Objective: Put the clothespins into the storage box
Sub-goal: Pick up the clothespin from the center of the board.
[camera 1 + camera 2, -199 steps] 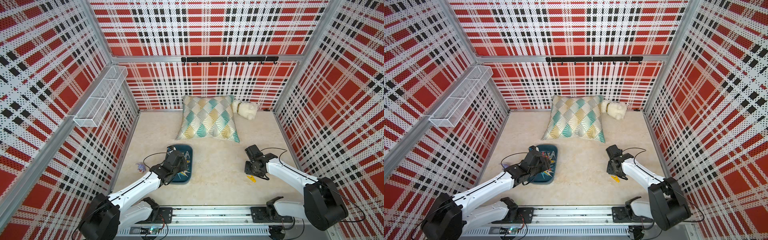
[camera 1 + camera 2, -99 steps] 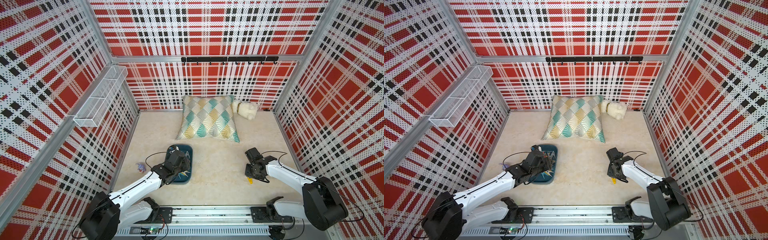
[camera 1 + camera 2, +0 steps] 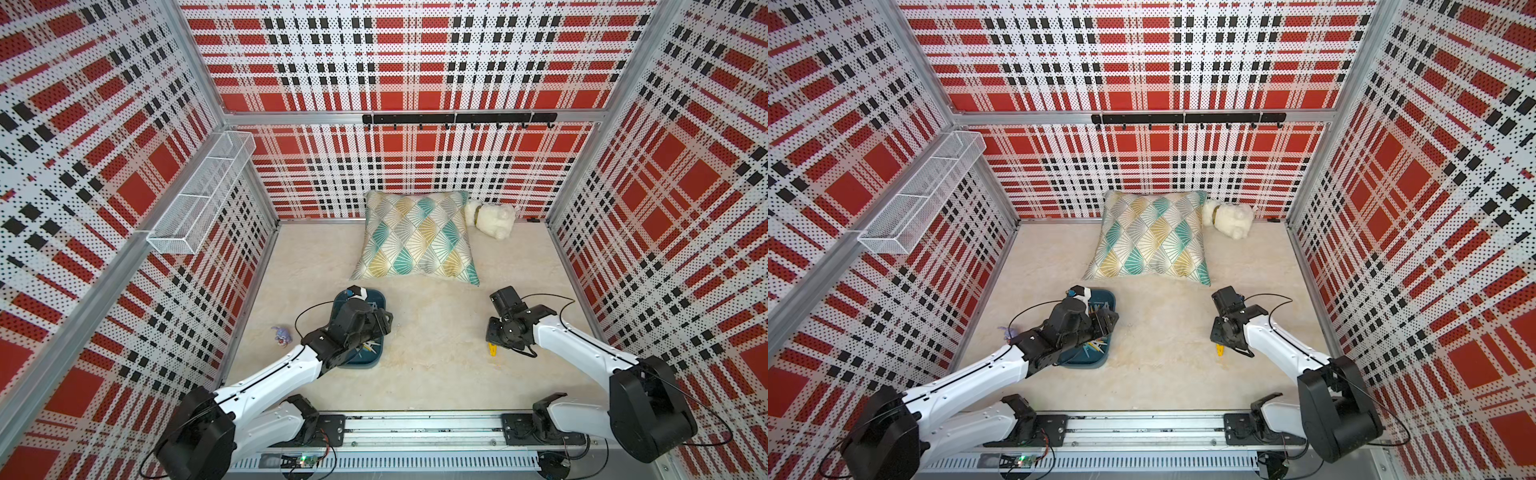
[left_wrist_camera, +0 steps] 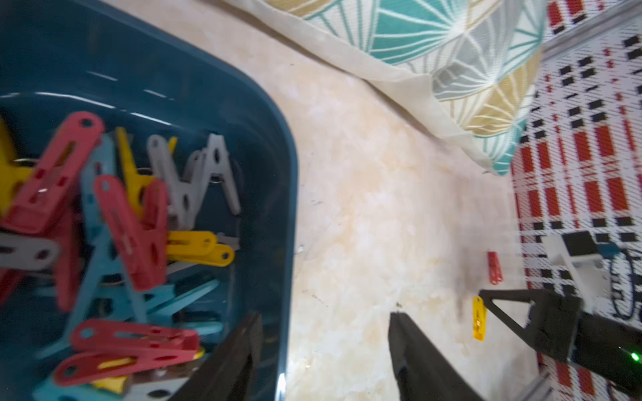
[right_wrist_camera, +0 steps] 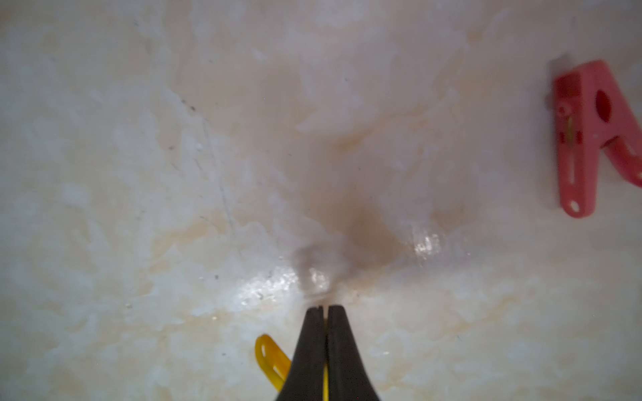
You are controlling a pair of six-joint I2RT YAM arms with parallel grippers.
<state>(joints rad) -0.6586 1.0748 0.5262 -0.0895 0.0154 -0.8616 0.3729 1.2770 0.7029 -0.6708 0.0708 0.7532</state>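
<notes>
In both top views the box (image 3: 380, 296) (image 3: 1112, 301) sits at 8 o'clock on the floor (image 3: 436, 374), with the left gripper (image 3: 379, 328) over it. At 4 o'clock the right gripper (image 3: 493, 341) pinches a yellow pin (image 3: 493, 351).

Left wrist view: many pins (image 4: 132, 225) fill the box. The fingers (image 4: 243, 347) stand wide, holding nothing.

Right wrist view: the fingers (image 5: 309, 347) squeeze tight on the yellow pin. A red pin (image 5: 587, 135) lies apart.

I think two pins are left.

The left arm stretches forward, left claw (image 4: 323, 317) angled down, jaws apart. The right arm bends inward, right claw (image 5: 321, 309) pointing down, pinched onto a yellow clothespin (image 5: 269, 361).
</notes>
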